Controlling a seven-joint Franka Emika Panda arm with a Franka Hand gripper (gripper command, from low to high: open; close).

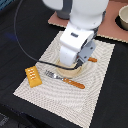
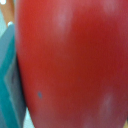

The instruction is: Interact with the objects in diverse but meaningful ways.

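In the exterior view my gripper [image 1: 77, 63] is down over the tan round plate [image 1: 68, 73] in the middle of the striped placemat, and the white wrist hides its fingertips. In the wrist view the small red tomato [image 2: 70, 60] fills almost the whole picture, very close to the camera. A dark grey-teal edge [image 2: 9, 80] touches its side; I cannot tell whether it is a finger. A ridged yellow-orange block [image 1: 33, 76] lies on the mat at the exterior view's left. An orange-handled fork [image 1: 65, 80] lies just in front of the plate. Another orange handle [image 1: 93, 60] shows behind the wrist.
The striped placemat [image 1: 97, 95] lies on a dark table. A pinkish mat [image 1: 112, 27] lies at the back with a pot [image 1: 122, 17] at the exterior view's right. A black cable [image 1: 20, 45] loops from the arm over the table's left part.
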